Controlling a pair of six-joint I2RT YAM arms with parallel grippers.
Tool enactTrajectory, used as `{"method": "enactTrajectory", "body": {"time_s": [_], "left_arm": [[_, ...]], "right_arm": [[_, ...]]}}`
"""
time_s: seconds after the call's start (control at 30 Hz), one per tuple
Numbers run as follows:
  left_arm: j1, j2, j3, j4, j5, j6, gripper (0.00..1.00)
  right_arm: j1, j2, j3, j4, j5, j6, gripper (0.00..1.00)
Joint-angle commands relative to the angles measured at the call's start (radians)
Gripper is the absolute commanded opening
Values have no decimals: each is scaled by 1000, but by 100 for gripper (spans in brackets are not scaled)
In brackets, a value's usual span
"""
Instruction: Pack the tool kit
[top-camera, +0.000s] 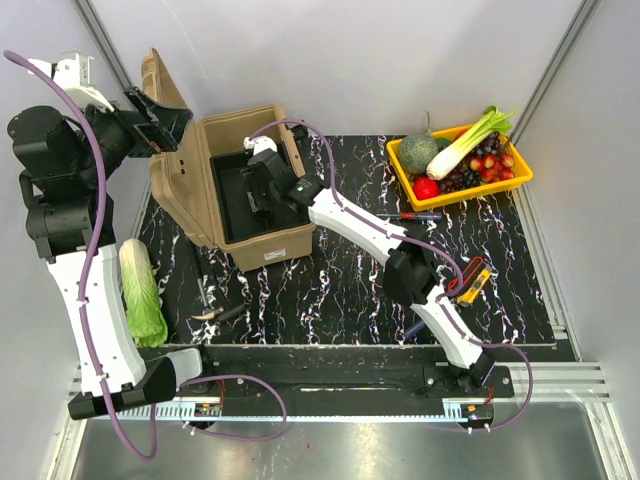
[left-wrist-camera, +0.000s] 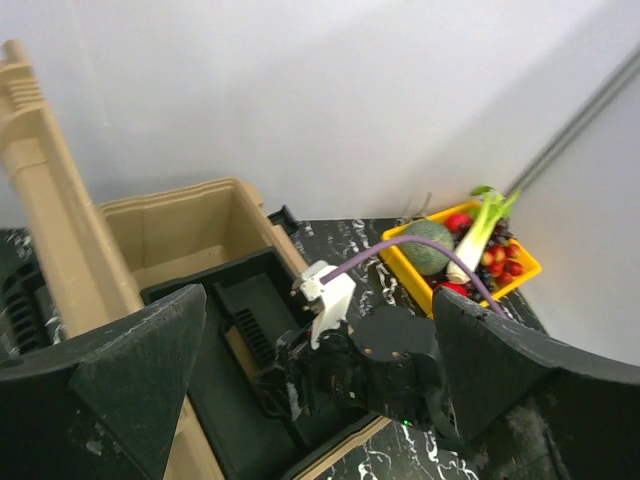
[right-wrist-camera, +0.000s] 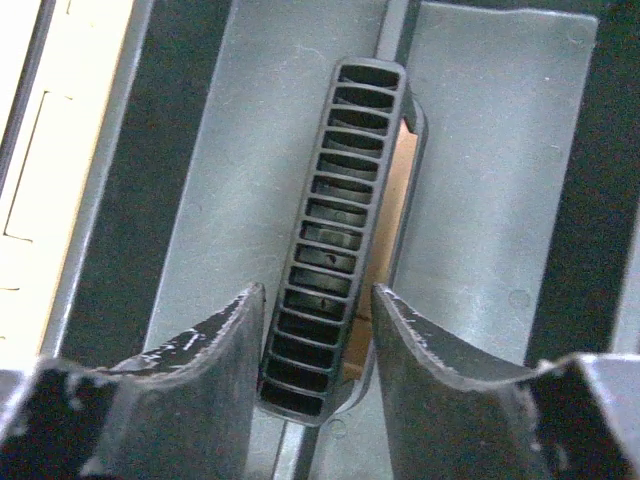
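Evidently, step in hand: handling of the black inner tray (top-camera: 232, 200), judged from the fingers at its ribbed handle (right-wrist-camera: 335, 230); lifting out or seating, could not tell.
Toolbox (top-camera: 195, 195): sat at ten o'clock on the worktop (top-camera: 340, 285), lid (top-camera: 160, 80) raised toward nine.
Right hand (right-wrist-camera: 315, 295): reached down into the box, fingers flanking the handle closely; clenched firm or not, could not tell.
Left hand (top-camera: 165, 125): hung released and wide, nothing held, beside the raised lid.
Loose tools: screwdriver (top-camera: 410, 215) at three o'clock, hammer (top-camera: 215, 312) at seven, both apart from the box.
Next move: probably called for a full squeeze on the handle, then a level lift.
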Motion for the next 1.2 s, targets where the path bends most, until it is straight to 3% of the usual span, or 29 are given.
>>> {"method": "enactTrajectory", "body": {"time_s": [0.0, 0.23, 0.83, 1.17], "left_arm": [[0, 7, 80, -57, -189, 57, 99], [-1, 6, 117, -101, -258, 90, 99], [-1, 1, 151, -129, -277, 88, 99], [-3, 3, 150, -132, -269, 87, 99]], "right_arm": [[14, -4, 45, -33, 116, -8, 45], [17, -18, 82, -34, 107, -20, 0], [16, -203, 145, 47, 136, -63, 0], [-35, -401, -53, 41, 251, -90, 0]]}}
